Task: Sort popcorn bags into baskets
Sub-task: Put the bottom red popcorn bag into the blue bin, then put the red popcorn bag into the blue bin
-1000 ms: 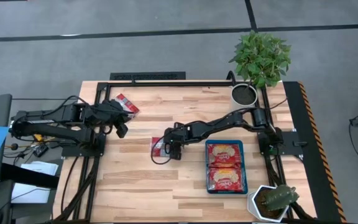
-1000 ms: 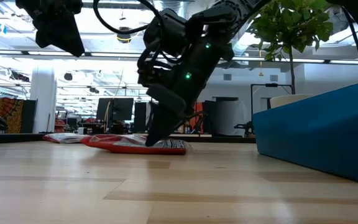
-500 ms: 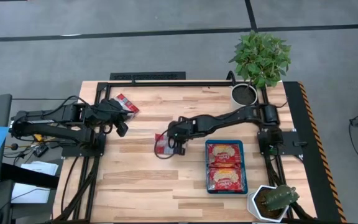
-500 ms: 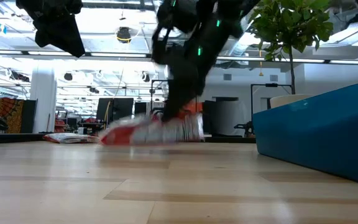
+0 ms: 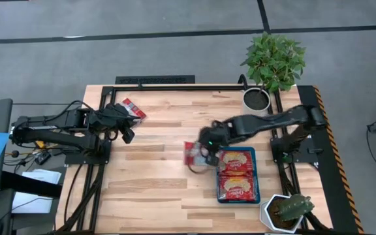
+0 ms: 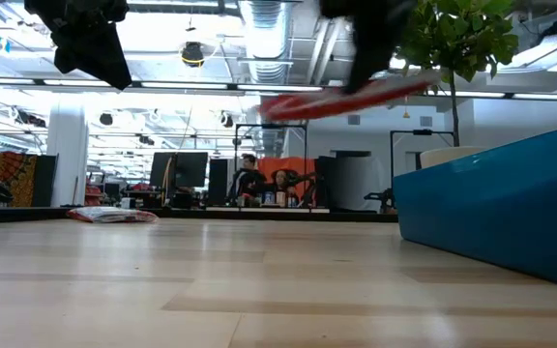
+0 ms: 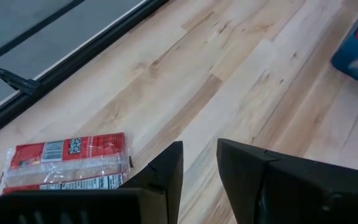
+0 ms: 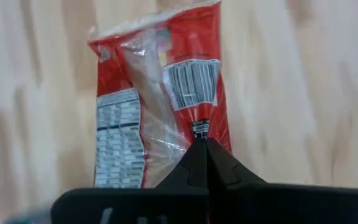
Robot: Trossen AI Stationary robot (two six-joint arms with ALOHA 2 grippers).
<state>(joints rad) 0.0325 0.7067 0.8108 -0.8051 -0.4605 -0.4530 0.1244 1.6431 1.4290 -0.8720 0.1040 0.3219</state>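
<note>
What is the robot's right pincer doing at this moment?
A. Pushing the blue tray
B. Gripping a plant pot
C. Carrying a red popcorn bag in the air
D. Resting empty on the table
C: the right pincer is clamped on a red popcorn bag, which the low view shows hanging well above the table.

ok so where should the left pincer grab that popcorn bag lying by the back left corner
The popcorn bag lies flat on the table, so come straight down from above and pinch across its narrow width near one short end, where the sealed edge is thinnest. The left pincer hovers beside it, open. The right pincer holds another bag.
</note>
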